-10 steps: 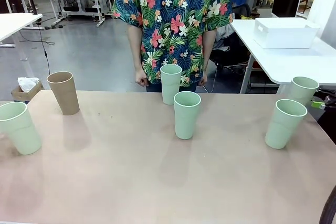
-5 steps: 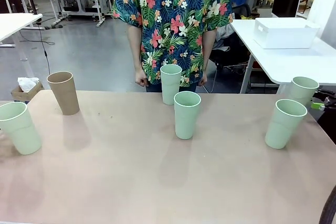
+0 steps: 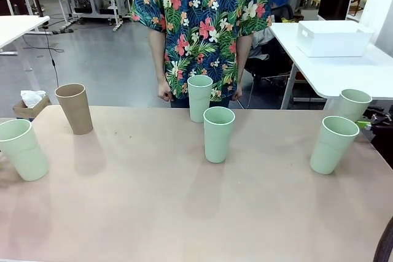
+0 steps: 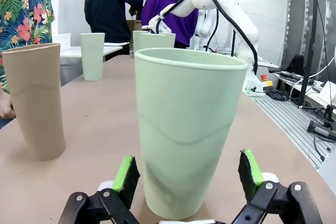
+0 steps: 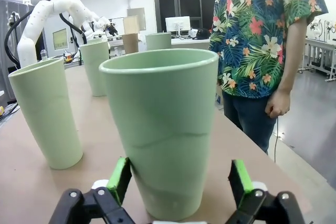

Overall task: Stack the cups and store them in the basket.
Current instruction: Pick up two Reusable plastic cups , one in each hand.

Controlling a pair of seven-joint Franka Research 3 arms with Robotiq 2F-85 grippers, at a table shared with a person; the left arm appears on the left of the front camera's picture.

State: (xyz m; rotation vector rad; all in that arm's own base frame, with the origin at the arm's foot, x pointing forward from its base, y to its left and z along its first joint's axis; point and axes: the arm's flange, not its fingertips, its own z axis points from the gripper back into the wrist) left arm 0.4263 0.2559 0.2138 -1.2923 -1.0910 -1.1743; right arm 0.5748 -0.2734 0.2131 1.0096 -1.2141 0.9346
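Observation:
Six cups stand upright on the tan table (image 3: 153,213). The tan-brown cup (image 3: 74,108) is at the back left, with a mint cup (image 3: 23,150) at the left edge. Two mint cups (image 3: 199,97) (image 3: 218,134) stand in the middle. My left gripper (image 4: 189,174) is open, its pads (image 4: 126,174) on either side of the left mint cup (image 4: 189,129). My right gripper (image 5: 180,181) is open around the far-right back cup (image 5: 163,129) (image 3: 354,105); another mint cup (image 3: 333,144) stands beside it. The white basket (image 3: 331,40) sits on a separate white table at the back right.
A person in a flowered shirt (image 3: 202,23) stands at the far edge behind the middle cups, hands (image 3: 164,93) hanging down. The tan-brown cup (image 4: 37,100) stands close beside my left gripper. A wide bare stretch of table lies in front of the cups.
At the right edge, my right gripper has edged slightly inward around the far-right back cup, which has shifted very little. The other cups and the person have not moved.

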